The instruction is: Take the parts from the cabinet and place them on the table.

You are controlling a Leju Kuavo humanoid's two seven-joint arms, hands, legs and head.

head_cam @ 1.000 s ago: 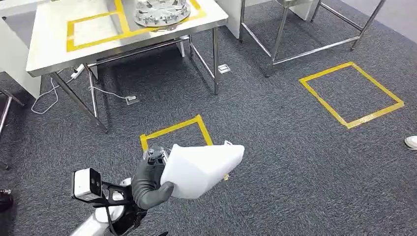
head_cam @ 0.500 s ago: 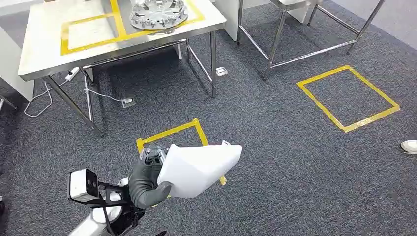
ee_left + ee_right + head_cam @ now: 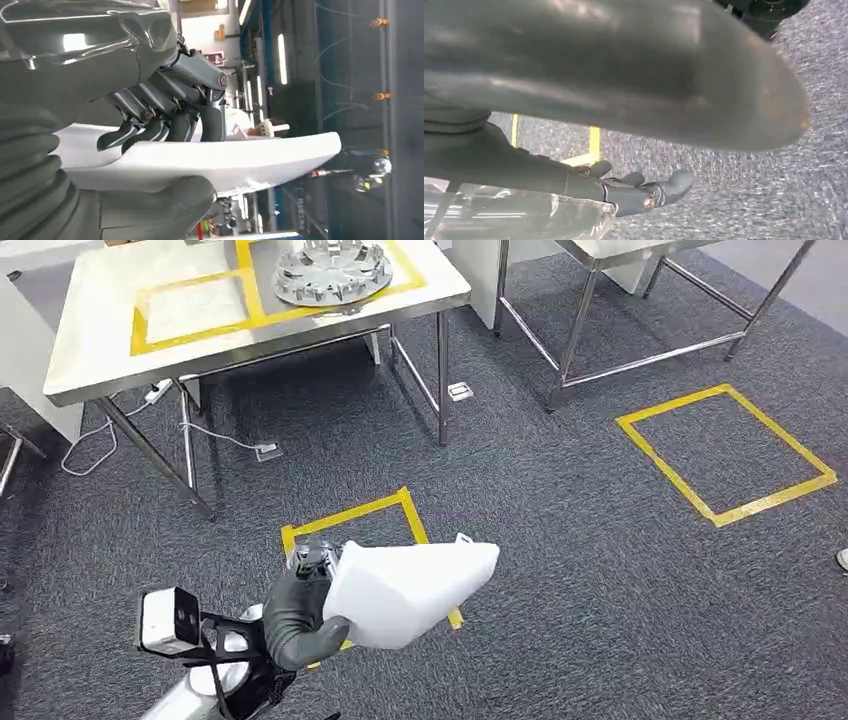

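The left hand (image 3: 300, 615) gripped a white part (image 3: 405, 585), thumb under it and fingers (image 3: 165, 127) curled over its top face, holding it out above the grey carpet (image 3: 560, 570) and a yellow tape square (image 3: 350, 515). The steel table (image 3: 100, 350) stood well ahead, marked with yellow tape and bearing a round metal wheel (image 3: 332, 270). The right hand (image 3: 644, 192) hung over the carpet, fingers loosely curled; it held nothing.

A steel table (image 3: 100, 360) marked with yellow tape bears a round metal part (image 3: 332, 270).
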